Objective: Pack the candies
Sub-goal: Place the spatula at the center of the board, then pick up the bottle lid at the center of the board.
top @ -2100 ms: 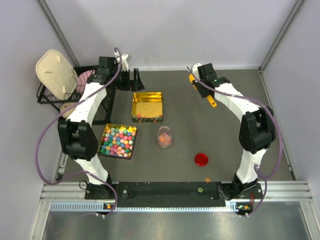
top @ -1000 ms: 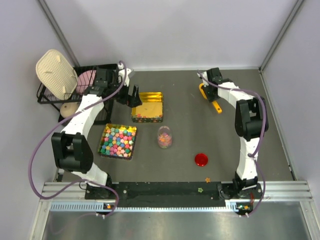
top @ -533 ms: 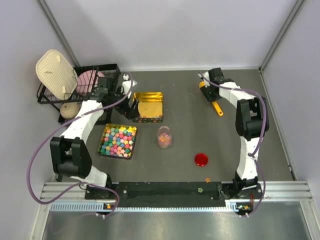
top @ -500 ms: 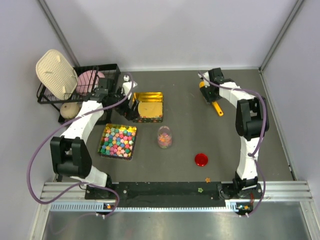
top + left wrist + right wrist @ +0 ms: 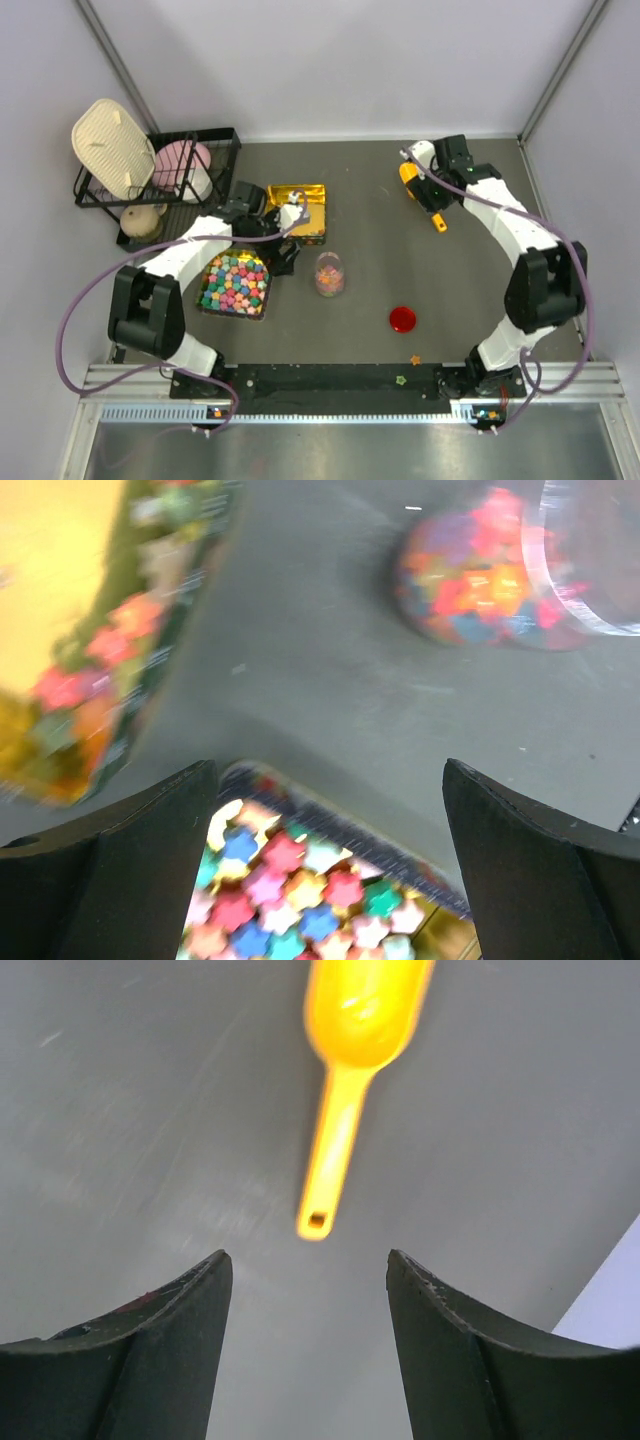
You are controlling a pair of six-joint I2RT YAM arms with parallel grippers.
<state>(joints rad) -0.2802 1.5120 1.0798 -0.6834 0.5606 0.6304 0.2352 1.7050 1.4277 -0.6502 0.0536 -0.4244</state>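
Now I am moving my spread right tool (image 5: 305,1260) away from the yellow plastic scoop (image 5: 345,1080) after letting go of its handle, my spread left tool (image 5: 330,780) hanging beside the clear jar (image 5: 329,273).

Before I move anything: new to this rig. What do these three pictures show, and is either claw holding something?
A white left arm and right arm are bolted at the near edge of the grey table, each ending in a two-finger gripper. The wide picture looks down from above; the others are wrist cameras. On the table: a gold rectangular tin, a tray of chunky multicoloured candies, a clear jar of small candies, a round red lid, a yellow plastic scoop. The left gripper hangs open above the tray's edge; the right gripper open by the scoop's handle. Neither holds anything.
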